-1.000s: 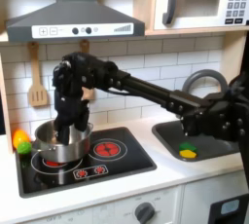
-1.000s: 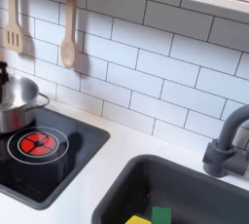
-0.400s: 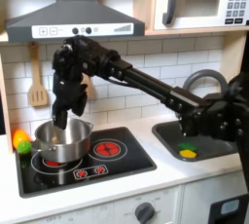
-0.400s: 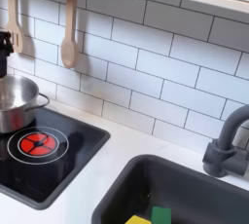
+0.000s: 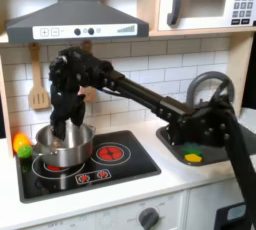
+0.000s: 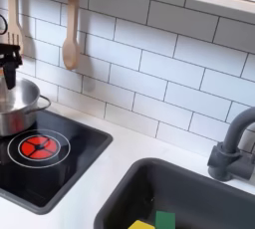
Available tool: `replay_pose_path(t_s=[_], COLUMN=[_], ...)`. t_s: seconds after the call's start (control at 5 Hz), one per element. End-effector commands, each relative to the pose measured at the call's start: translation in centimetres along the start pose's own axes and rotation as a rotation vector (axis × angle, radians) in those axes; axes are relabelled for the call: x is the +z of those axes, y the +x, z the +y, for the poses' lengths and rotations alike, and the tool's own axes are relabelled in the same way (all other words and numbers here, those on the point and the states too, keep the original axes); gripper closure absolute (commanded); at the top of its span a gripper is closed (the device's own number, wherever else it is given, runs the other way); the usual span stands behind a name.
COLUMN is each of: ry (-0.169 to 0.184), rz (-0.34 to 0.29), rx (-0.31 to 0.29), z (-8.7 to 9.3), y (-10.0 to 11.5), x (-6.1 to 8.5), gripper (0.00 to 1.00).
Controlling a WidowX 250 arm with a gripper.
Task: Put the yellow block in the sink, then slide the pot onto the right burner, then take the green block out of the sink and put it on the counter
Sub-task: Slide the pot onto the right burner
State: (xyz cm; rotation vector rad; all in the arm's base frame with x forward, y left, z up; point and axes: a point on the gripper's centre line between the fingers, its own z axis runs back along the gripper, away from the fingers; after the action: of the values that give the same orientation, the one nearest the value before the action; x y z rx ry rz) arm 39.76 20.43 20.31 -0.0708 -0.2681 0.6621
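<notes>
The gripper [image 5: 68, 126] is lowered over the pot [image 5: 63, 146], at or just inside its rim; the fingers are open. In the first exterior view the pot sits on the left burner, with the right burner [image 5: 110, 153] bare beside it. Both blocks lie in the sink [image 6: 139, 188]: the yellow block [image 6: 140, 224] touches the green block [image 6: 164, 219].

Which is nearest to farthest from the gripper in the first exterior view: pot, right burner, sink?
1. Pot, directly below the gripper, on the left burner.
2. Right burner, beside the pot toward the first exterior view's right.
3. Sink, far right.
</notes>
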Motion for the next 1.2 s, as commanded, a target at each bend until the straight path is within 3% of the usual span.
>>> replay_pose_path(t_s=[0.0, 0.2, 0.6, 1.0], ry=[0.007, 0.013, 0.026, 0.012], rz=[0.024, 0.029, 0.101, 0.116], rx=[0.004, -0.008, -0.043, -0.04], z=[0.2, 0.1, -0.6, -1.4], y=[0.2, -0.4, -2.1, -3.0], x=[-1.5, -1.8, -4.8, -5.3], gripper=[0.0, 0.0, 0.0, 0.0])
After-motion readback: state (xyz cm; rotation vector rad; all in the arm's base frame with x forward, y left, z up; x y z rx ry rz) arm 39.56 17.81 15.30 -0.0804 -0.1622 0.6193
